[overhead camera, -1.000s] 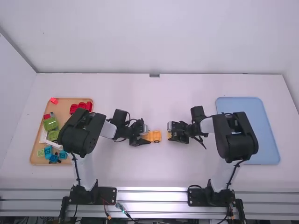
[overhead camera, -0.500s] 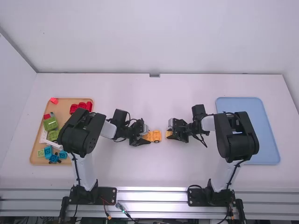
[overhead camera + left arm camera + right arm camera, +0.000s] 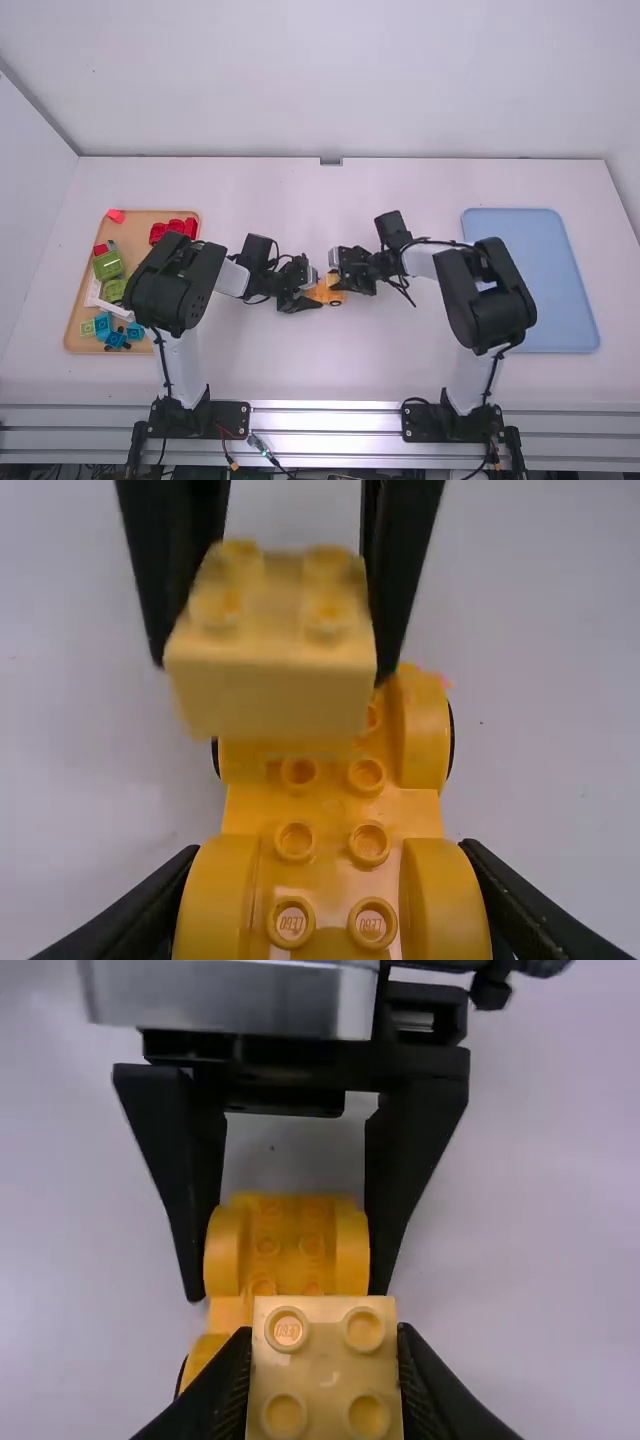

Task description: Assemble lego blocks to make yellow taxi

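Yellow base: studded and round-fendered (image 3: 330, 810), at the middle of the white table (image 3: 330, 365), between both arms.
Pale yellow block: four-studded (image 3: 325, 1365), over one end of the base; it looks raised, though contact is hard to judge.
Left gripper: (image 3: 313, 291) clamped across the base's fenders.
Right gripper: (image 3: 336, 270) pinching the pale block by its sides.
Wooden tray: (image 3: 74, 335) out beyond the left arm, bearing red pieces (image 3: 174, 228), green pieces (image 3: 108, 265) and blue pieces (image 3: 116, 338).
Blue tray: (image 3: 560, 290) on the table's right side.
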Available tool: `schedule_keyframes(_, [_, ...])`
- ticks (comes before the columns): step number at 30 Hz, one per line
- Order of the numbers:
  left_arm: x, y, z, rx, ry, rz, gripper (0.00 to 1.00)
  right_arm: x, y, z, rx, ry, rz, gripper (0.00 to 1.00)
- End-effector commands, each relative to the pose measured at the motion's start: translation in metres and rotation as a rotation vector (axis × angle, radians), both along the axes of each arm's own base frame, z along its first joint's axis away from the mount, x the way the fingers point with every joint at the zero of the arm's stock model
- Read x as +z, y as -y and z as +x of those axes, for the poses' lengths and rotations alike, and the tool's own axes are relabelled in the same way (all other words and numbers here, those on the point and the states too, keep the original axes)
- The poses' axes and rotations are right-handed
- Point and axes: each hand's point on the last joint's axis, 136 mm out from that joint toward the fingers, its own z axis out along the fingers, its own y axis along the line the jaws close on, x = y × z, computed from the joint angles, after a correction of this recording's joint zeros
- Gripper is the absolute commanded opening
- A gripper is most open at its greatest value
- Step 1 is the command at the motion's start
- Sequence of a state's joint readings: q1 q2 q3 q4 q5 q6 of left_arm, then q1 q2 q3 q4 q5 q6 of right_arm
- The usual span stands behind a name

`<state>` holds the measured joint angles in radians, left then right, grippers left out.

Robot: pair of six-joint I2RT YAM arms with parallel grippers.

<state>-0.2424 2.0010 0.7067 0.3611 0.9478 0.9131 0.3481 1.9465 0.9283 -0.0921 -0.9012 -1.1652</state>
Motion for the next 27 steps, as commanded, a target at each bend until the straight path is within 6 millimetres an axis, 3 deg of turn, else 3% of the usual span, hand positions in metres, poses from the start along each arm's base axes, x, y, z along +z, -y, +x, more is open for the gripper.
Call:
schedule_keyframes(1, [-0.013, -0.006, -0.003, 0.025, -0.022, 0.054, 0.58, -0.01, 0.001, -0.005, -0.042, -0.045, -0.056, 0.16])
schedule_keyframes(27, [-0.012, -0.005, -0.003, 0.022, -0.018, 0.051, 0.56, -0.03, 0.014, -0.018, -0.08, -0.111, -0.178, 0.17])
